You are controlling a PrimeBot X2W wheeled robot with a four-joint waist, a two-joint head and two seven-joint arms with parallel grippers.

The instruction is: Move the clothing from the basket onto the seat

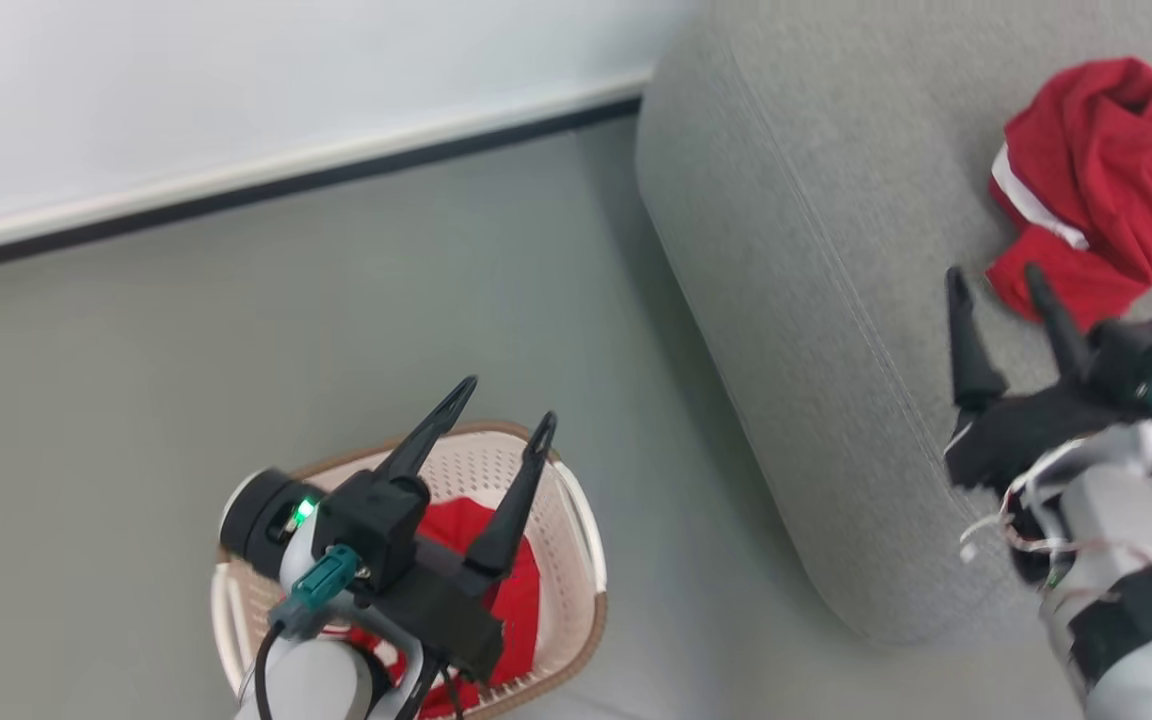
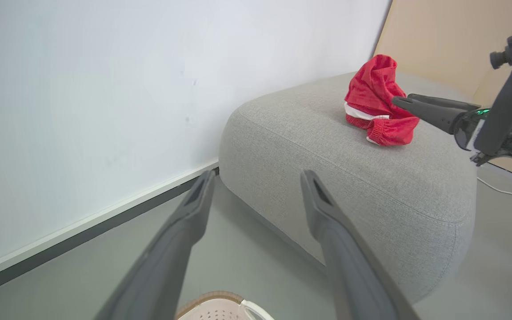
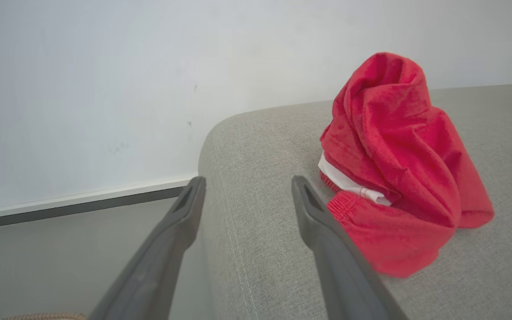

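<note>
I am poising my released left gripper (image 1: 506, 403) over the basket (image 1: 588, 560) to fetch its clothing (image 1: 521, 595), my right gripper (image 1: 994, 274) released beside the garment (image 1: 1106, 170) on the seat (image 1: 816, 300).

Basket (image 1: 561, 535) on floor (image 1: 186, 400), left of seat (image 1: 816, 300). Garment (image 1: 1106, 180) on seat. Second garment (image 1: 521, 600) in basket. Wall (image 1: 236, 80) behind basket and seat.

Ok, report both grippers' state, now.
Left gripper: open, jaws empty, over the basket.
Right gripper: open, jaws empty, near the red clothing on the seat.
</note>
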